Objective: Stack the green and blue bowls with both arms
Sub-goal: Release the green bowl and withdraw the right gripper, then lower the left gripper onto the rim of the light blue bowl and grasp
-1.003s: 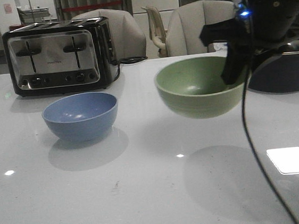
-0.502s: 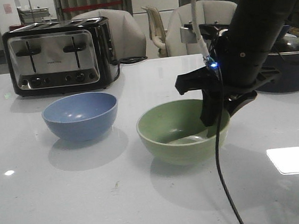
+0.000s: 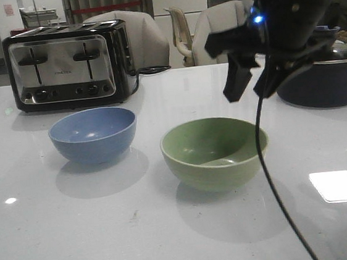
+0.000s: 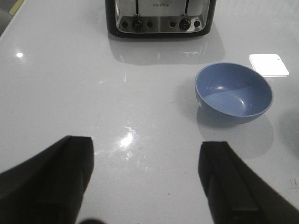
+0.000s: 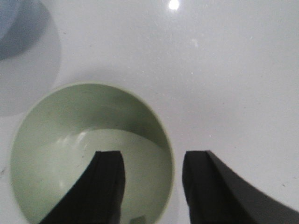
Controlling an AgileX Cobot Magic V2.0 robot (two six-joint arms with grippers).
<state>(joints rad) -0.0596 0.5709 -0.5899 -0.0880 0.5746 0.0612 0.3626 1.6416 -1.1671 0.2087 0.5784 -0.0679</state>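
Note:
The pale green bowl point(image 3: 215, 152) stands upright on the white table, just right of the dusty blue bowl point(image 3: 93, 134); the two are apart. My right gripper point(image 3: 250, 88) is open and empty, raised above the green bowl's right rim. In the right wrist view it point(image 5: 153, 158) straddles the rim of the green bowl point(image 5: 70, 158) from above without touching, and the blue bowl's edge point(image 5: 8, 23) shows at a corner. My left gripper point(image 4: 145, 158) is open and empty over bare table, apart from the blue bowl point(image 4: 233, 93). It does not show in the front view.
A chrome and black toaster point(image 3: 70, 63) stands at the back left, behind the blue bowl, and shows in the left wrist view point(image 4: 159, 18). A dark lidded pot point(image 3: 326, 80) stands at the back right. Chairs stand behind the table. My right arm's cable point(image 3: 271, 175) hangs in front of the green bowl.
My right gripper carried the green bowl left and down, set it on the table beside the blue bowl, let go and rose above it.

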